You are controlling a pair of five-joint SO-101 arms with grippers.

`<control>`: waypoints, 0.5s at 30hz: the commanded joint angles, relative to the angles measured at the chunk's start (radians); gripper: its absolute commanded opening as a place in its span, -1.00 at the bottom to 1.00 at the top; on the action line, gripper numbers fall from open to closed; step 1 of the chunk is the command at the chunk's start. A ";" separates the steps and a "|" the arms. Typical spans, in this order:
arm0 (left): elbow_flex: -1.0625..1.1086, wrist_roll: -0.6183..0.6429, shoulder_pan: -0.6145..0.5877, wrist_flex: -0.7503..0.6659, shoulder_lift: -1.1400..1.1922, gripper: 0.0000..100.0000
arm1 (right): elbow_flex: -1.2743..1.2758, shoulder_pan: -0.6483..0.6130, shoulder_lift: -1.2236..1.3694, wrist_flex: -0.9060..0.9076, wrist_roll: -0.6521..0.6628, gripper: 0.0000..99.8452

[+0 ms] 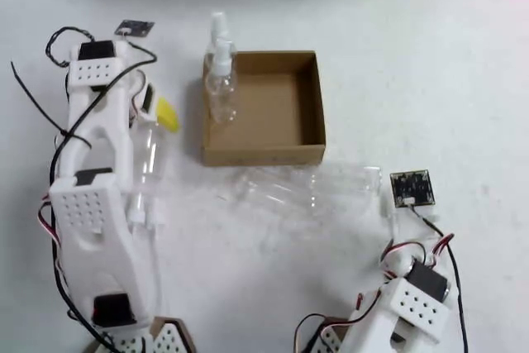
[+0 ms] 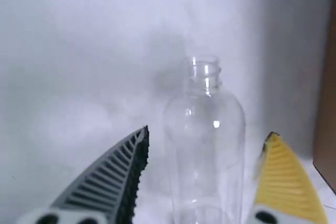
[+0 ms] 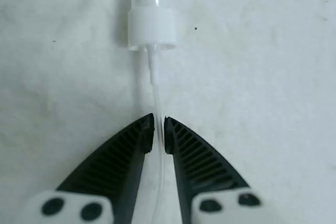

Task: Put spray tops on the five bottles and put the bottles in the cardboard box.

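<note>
**Right gripper**: jaws nearly closed, pinching the thin dip tube of a spray top. The top lies on the table, its white collar just beyond the tips.

**Left gripper**: jaws wide, one black and one yellow, either side of an uncapped bottle. The open neck points away from you. You cannot tell whether either pad touches it.

**Loose bottles**: clear and topless, lying on the table just in front of the cardboard box.

**Finished bottle**: top fitted, standing in a corner of the box.

**Step in hand**: by these pictures, fitting a top to the second bottle, with one boxed.

**Next move**: you would likely need to close the left jaws to steady the uncapped bottle. Then carry the tube over and thread its end into that narrow neck. Keep the grip light, since the tube looks flexible.

**Hard to make out**: the count of loose bottles, clear against white. The uncapped bottle's base and the spray top's head are cut off in the wrist views.
</note>
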 commanded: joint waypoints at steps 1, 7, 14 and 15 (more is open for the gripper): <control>-0.054 -0.014 0.015 0.009 -0.013 -0.37 | -0.008 -0.005 -0.007 -0.013 0.012 -0.97; 0.015 -0.011 0.028 -0.026 -0.024 -0.37 | -0.008 -0.005 -0.007 -0.013 0.012 -0.97; 0.029 0.038 0.033 -0.052 -0.025 -0.37 | -0.008 -0.005 -0.007 -0.013 0.012 -0.97; 0.032 0.041 0.033 -0.052 -0.025 -0.37 | -0.008 -0.005 -0.007 -0.013 0.012 -0.97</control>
